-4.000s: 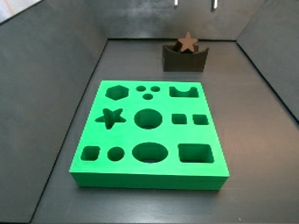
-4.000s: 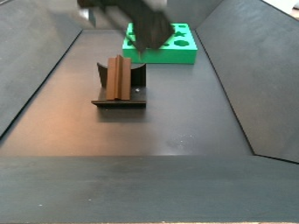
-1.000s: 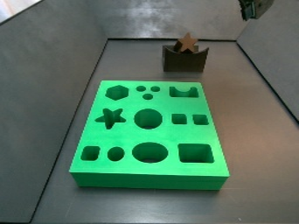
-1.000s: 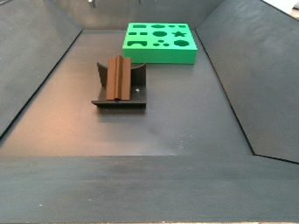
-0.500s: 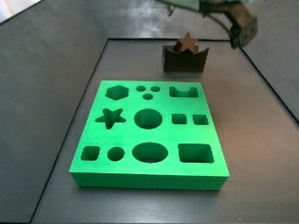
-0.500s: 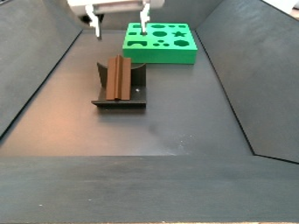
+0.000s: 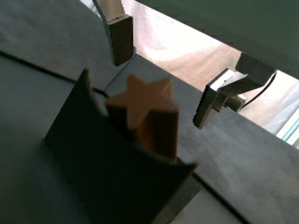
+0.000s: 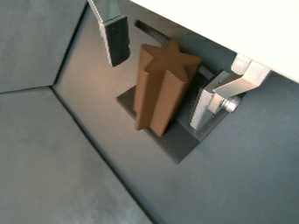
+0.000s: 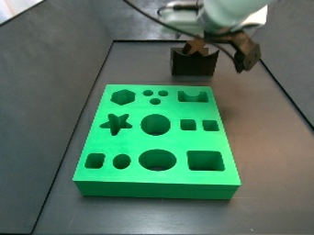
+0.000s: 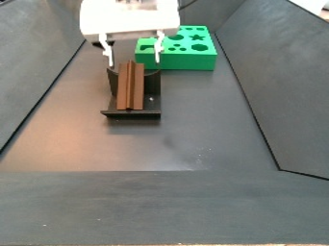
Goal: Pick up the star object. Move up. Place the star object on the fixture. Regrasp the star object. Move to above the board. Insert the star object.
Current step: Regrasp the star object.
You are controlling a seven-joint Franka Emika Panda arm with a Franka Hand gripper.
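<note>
Gripper (image 8: 163, 70) hovers with jaws spread wide and empty, one silver finger (image 8: 115, 39) at each side of the small brown wooden star-shaped prism (image 8: 160, 86) (no contact visible). Prism rests in the dark notched fixture (image 10: 131, 108), directly below, long axis running crosswise to the jaw gap.

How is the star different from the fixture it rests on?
The star is light brown and ridged along its length; the fixture is dark and plain. The star lies in the notch on top, while the fixture stands on the floor. The star looks narrower than the fixture. Both sit below the gripper, whose open jaws touch neither.
</note>
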